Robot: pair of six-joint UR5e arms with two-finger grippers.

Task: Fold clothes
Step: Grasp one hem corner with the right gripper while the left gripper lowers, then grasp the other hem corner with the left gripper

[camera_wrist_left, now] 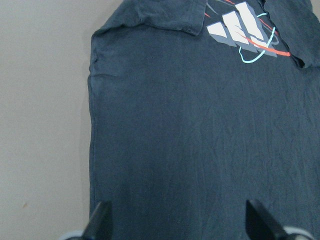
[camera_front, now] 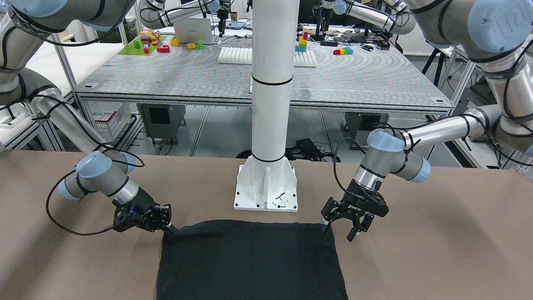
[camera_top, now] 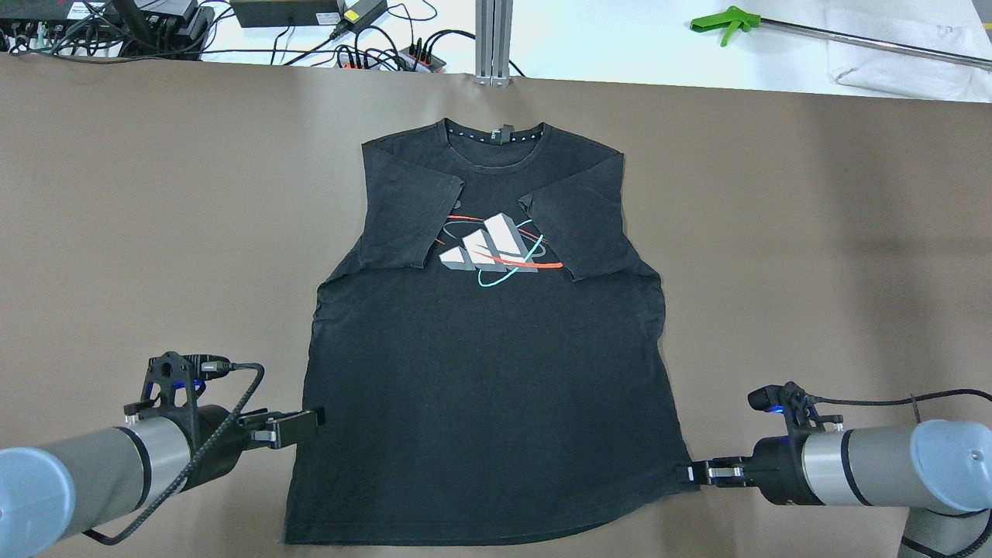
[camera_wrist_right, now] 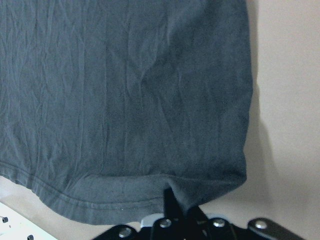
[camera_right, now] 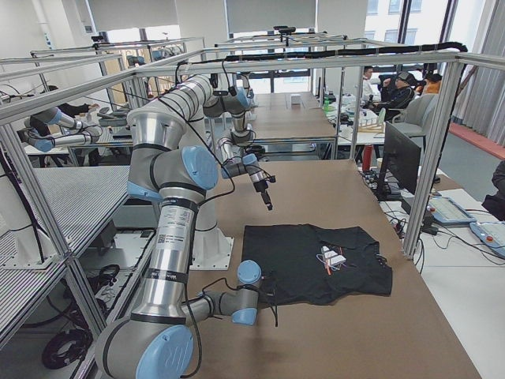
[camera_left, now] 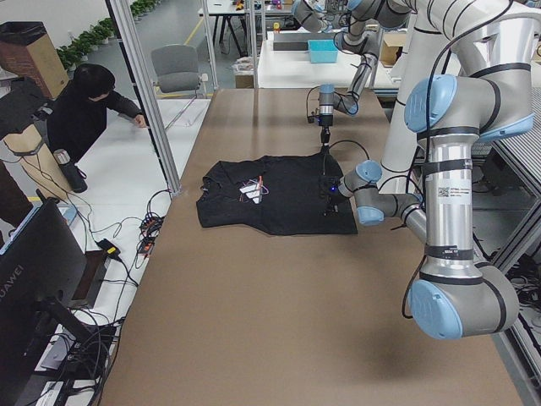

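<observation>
While the black t-shirt (camera_top: 488,372) lies flat on the table (camera_top: 155,232), sleeves in, right gripper (camera_top: 690,473) pinches its hem corner, left gripper (camera_top: 310,418) sits spread at the opposite edge; guess left clamps next, then lift

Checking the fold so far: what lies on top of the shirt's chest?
Both sleeves are folded inward onto the shirt, flanking the logo and covering its edges. What else lies beneath the sleeves is hidden.
</observation>
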